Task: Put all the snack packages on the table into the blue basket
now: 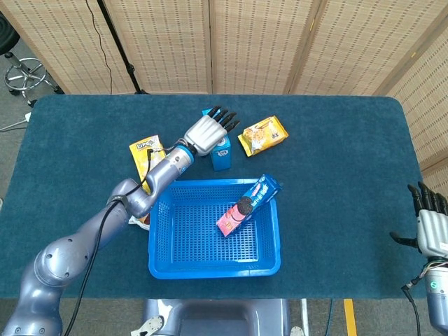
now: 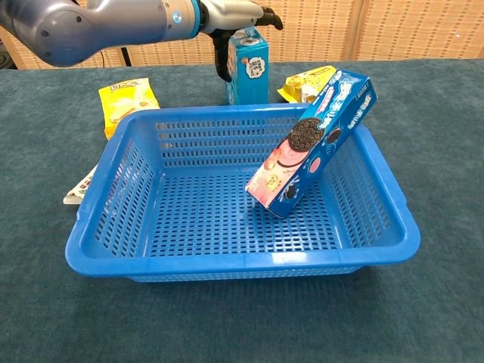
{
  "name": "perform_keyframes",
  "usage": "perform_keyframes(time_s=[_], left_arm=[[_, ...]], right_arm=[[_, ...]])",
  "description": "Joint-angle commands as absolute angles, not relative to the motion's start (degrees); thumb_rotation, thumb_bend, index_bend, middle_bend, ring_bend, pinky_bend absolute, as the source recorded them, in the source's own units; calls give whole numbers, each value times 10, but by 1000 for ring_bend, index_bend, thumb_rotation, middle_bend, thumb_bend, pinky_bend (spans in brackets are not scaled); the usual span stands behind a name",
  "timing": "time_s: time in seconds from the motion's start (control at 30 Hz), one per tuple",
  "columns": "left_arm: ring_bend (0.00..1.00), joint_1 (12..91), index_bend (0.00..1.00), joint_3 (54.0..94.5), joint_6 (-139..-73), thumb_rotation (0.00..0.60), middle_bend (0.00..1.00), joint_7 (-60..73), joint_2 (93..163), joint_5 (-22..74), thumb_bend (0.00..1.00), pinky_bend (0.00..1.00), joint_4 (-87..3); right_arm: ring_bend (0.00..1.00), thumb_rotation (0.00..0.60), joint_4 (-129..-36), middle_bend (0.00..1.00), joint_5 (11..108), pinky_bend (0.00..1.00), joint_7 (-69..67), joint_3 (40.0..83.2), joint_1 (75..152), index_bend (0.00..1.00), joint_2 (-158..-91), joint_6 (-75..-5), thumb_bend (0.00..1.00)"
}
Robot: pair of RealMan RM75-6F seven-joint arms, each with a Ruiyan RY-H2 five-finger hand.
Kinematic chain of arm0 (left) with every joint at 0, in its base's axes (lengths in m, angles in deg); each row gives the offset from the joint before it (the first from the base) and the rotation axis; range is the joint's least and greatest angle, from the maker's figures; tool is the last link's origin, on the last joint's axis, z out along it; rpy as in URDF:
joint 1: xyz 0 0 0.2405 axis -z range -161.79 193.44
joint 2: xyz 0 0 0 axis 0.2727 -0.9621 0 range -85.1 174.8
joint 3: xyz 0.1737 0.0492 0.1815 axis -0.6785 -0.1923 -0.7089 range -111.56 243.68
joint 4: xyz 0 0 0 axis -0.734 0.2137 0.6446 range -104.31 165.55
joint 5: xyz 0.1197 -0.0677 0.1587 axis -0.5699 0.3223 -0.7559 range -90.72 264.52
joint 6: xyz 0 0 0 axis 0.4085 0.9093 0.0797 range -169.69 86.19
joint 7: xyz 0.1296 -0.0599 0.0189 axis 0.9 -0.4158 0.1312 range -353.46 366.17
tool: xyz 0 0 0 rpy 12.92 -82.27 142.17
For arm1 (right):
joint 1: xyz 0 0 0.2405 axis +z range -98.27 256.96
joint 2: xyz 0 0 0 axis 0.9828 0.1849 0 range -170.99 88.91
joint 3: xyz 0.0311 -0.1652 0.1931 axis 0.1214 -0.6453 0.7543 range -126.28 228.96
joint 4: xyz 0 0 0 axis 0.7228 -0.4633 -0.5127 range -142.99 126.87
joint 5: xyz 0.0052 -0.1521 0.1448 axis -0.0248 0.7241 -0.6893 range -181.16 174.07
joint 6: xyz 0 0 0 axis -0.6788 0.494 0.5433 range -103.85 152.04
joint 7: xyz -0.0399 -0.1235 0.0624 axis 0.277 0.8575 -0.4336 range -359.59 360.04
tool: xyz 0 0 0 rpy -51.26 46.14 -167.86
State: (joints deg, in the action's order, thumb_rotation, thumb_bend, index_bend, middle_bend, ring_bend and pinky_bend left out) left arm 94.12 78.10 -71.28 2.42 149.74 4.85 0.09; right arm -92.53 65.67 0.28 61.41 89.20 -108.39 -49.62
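Left hand point(image 1: 208, 131) over upright blue box point(image 2: 248, 69)
Fingers point(image 1: 225, 118) apart, gripping nothing; a clumsy closure could topple the box away from the blue basket point(image 2: 113, 249).

My desk point(image 1: 336, 140) carries a dark teal cloth. Woven tan screens point(image 1: 259, 42) stand behind it. Grey floor point(image 1: 14, 112), a stool point(image 1: 24, 73) far left.

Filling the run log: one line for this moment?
left robot hand: over blue box, grip unclear | right robot hand: idle, open | blue basket: cookie box inside
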Motion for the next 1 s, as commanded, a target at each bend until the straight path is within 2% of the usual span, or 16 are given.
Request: perform_keyframes(time_s=[0.03, 0.1, 0.13, 0.17, 0.23, 0.27, 0.33, 0.47, 0.53, 0.7, 0.77, 0.87, 1.0], left_arm=[[22, 956, 29, 782, -700, 600, 32, 22, 1524, 57, 320, 43, 32], [113, 957, 160, 785, -706, 600, 152, 21, 1535, 62, 418, 150, 46], [184, 958, 263, 786, -706, 600, 247, 20, 1538, 63, 461, 221, 50], [288, 958, 419, 788, -710, 600, 382, 18, 1541, 66, 511, 305, 55], [426, 958, 622, 790, -718, 600, 561, 17, 1546, 69, 571, 410, 63], [469, 957, 682, 790, -725, 600, 613, 17, 1547, 68, 591, 439, 66], [514, 954, 739, 791, -750, 600, 662, 16, 1546, 67, 611, 469, 70], [529, 944, 758, 788, -782, 600, 675, 14, 1530, 63, 625, 479, 57], [531, 929, 762, 788, -821, 600, 677, 11, 1504, 59, 626, 481, 32], [533, 897, 766, 791, -889, 600, 678, 9, 1431, 53, 627, 482, -73], [533, 881, 766, 793, -921, 600, 678, 8, 1394, 47, 627, 483, -131], [533, 843, 766, 788, -991, 600, 678, 6, 1305, 22, 627, 483, -264], [533, 800, 766, 780, -1044, 600, 678, 15, 1206, -4, 627, 483, -407]], right_arm=[[0, 600, -922, 0, 654, 0, 2, 615, 893, 0, -1085, -494, 0], [0, 600, -921, 0, 654, 0, 1, 615, 893, 0, -1085, -492, 0], [0, 600, -920, 0, 654, 0, 1, 615, 893, 0, -1085, -492, 0], [0, 600, -920, 0, 654, 0, 0, 615, 893, 0, -1085, -492, 0], [0, 600, -919, 0, 654, 0, 0, 615, 893, 0, -1085, -491, 0], [0, 600, -920, 0, 654, 0, -1, 615, 893, 0, -1085, -492, 0], [0, 600, -921, 0, 656, 0, -1, 615, 893, 0, -1085, -493, 0], [0, 600, -926, 0, 661, 0, 1, 612, 892, 0, -1084, -494, 0], [0, 600, -930, 0, 666, 0, 1, 610, 892, 0, -1084, -495, 0], [0, 600, -937, 0, 673, 0, 0, 607, 891, 0, -1082, -497, 0], [0, 600, -939, 0, 676, 0, 1, 606, 891, 0, -1081, -498, 0], [0, 600, -944, 0, 683, 0, 3, 603, 892, 0, -1082, -499, 0], [0, 600, -949, 0, 689, 0, 5, 600, 891, 0, -1081, -502, 0]])
